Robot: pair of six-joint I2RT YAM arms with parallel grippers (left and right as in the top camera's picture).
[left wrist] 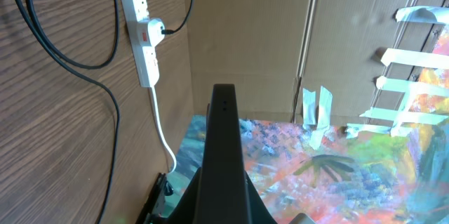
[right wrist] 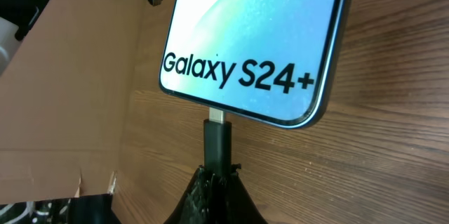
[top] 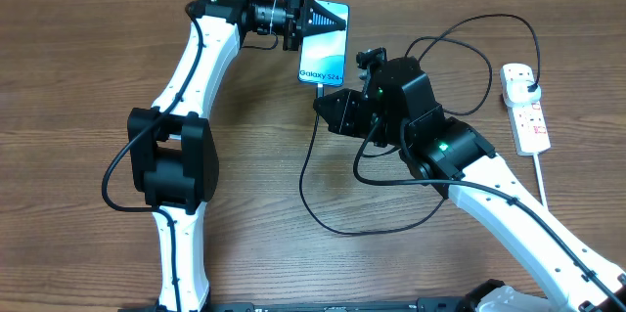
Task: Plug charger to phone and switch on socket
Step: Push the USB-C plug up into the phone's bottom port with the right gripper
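The phone (top: 326, 53), its blue-teal screen lit and reading "Galaxy S24+", is held up above the back middle of the table. My left gripper (top: 311, 19) is shut on its far end; in the left wrist view the phone (left wrist: 223, 122) shows edge-on as a dark slab. My right gripper (top: 331, 107) is shut on the charger's black connector (right wrist: 217, 143). Its metal tip sits at the port in the phone's near edge (right wrist: 245, 55). The thin black cable (top: 308, 170) loops over the table. Its plug (top: 529, 88) sits in the white socket (top: 533, 121) at the right.
The socket (left wrist: 144, 55) with its thick white cord (left wrist: 160, 122) also shows in the left wrist view, near the table's edge. Cable loops lie under and behind my right arm (top: 469, 160). Cardboard panels (left wrist: 280, 41) and a colourful painted sheet (left wrist: 365, 161) lie beyond the table.
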